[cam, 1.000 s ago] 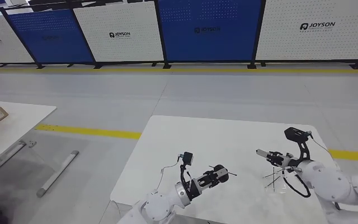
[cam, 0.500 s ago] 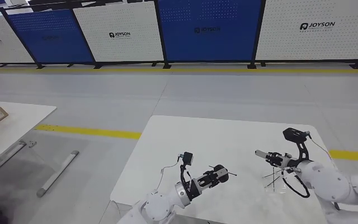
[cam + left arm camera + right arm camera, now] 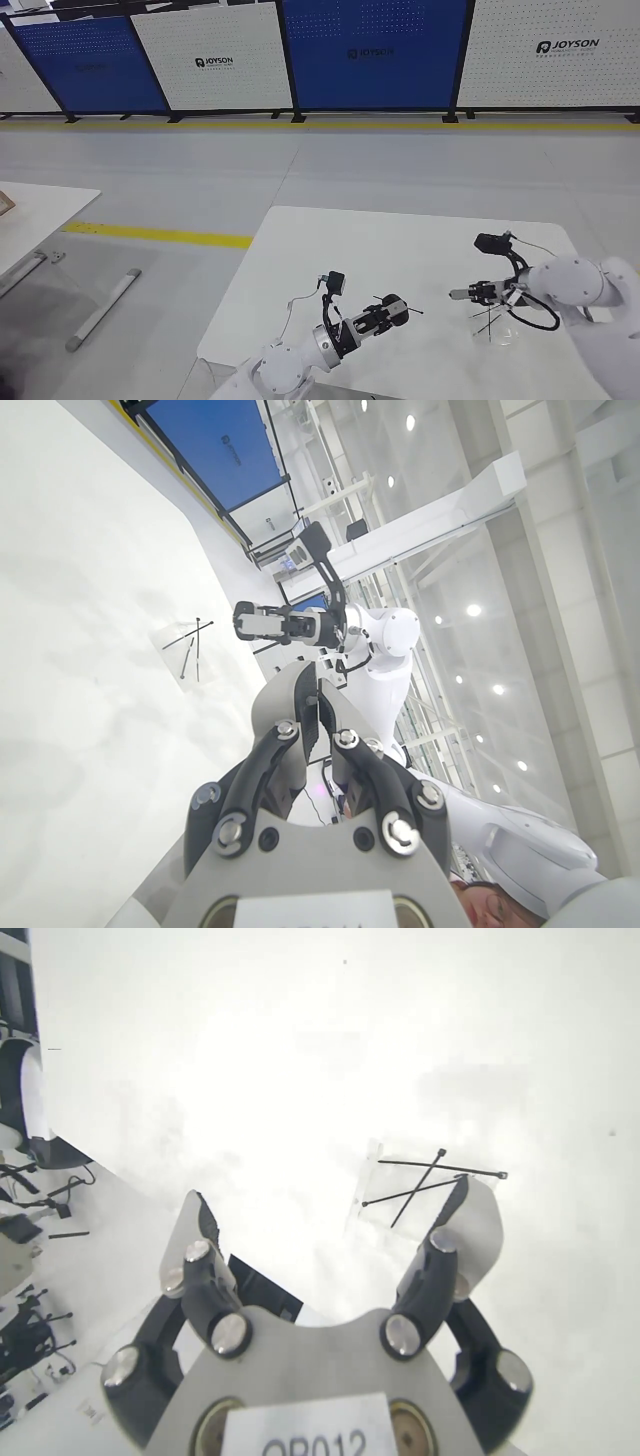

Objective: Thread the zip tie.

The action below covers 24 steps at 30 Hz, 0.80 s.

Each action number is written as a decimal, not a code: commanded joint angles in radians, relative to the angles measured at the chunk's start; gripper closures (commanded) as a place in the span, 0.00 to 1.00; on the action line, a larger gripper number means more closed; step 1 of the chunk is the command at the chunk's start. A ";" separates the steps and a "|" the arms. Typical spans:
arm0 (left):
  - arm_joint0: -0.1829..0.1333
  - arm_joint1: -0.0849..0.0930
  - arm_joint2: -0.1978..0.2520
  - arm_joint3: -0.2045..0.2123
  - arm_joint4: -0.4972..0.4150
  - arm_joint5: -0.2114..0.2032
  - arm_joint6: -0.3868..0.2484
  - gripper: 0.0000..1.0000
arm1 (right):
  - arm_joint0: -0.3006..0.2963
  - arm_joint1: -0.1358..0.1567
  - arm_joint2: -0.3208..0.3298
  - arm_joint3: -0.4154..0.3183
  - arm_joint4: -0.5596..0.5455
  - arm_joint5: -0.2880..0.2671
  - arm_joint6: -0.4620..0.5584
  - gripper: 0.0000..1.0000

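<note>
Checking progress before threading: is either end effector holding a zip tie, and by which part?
Left end effector grips a zip tie partway along its strap; right end effector is open, empty.

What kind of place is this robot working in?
Probably a big factory-style hall used for robot trials: blue and white pegboard partitions, a yellow line on the grey floor, and a high ceiling with round lamps.
</note>
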 commanded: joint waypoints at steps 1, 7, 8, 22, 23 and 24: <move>0.000 0.000 0.000 0.000 0.000 0.000 0.000 1.00 | 0.013 0.000 -0.013 0.023 0.011 0.018 0.000 0.00; 0.000 0.000 0.000 0.000 0.000 0.000 0.000 1.00 | 0.013 0.000 -0.013 0.023 0.011 0.018 0.000 0.00; 0.000 0.000 0.000 0.000 0.000 0.000 0.000 1.00 | 0.013 0.000 -0.013 0.023 0.011 0.018 0.000 0.00; 0.000 0.000 0.000 0.000 0.000 0.000 0.000 1.00 | 0.007 0.039 -0.044 -0.009 -0.018 0.013 0.000 0.00; 0.000 0.000 0.000 0.000 0.000 0.000 0.000 1.00 | 0.007 0.039 -0.044 -0.009 -0.018 0.013 0.000 0.00; 0.000 0.000 0.000 0.000 0.000 0.000 0.000 1.00 | 0.007 0.039 -0.044 -0.009 -0.018 0.013 0.000 0.00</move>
